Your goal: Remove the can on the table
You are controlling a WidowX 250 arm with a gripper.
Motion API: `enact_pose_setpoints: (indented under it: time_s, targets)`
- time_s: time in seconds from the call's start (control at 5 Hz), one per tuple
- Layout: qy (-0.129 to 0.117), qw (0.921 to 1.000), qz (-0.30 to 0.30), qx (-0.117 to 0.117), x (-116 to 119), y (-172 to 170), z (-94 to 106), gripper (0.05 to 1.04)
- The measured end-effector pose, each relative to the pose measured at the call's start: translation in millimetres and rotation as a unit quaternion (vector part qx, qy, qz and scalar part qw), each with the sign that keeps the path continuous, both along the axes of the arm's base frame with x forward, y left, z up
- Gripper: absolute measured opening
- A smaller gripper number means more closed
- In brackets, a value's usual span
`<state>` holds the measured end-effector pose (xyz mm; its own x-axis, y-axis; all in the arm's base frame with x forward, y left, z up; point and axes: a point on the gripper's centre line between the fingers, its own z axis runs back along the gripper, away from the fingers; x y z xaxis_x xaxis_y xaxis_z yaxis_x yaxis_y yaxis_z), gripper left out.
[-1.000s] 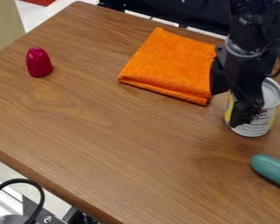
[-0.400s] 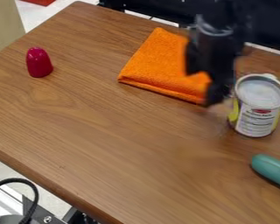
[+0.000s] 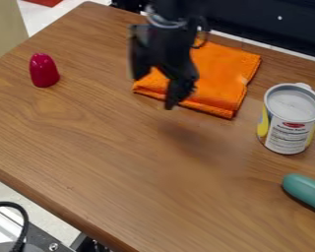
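Over the front left part of the folded orange cloth hangs the black gripper (image 3: 155,92), its two fingers apart with nothing held between them. The can (image 3: 289,133) stands upright on the wooden table (image 3: 108,147) at the right, well to the right of the gripper and not touching it. It has a grey top, a white and yellow label and a metal rim.
The orange cloth (image 3: 222,69) lies under and behind the gripper. A dark red rounded object (image 3: 44,71) stands at the left. A teal object (image 3: 306,191) lies in front of the can at the right edge.
The gripper has moved left, from beside the can to over the cloth. The can is left standing in view at the right. The cable at the lower left has shifted left.
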<state>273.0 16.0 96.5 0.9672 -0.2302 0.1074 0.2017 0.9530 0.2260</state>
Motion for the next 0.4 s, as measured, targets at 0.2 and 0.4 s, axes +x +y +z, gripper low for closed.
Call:
enact_pose_setpoints:
  time_s: [0.2,0.4]
  targets:
    - [-0.019,0.9951,0.093,-0.028,-10,27,3.7,0.999]
    - [-0.046,0.975,0.214,-0.035,-15,55,3.6,0.999]
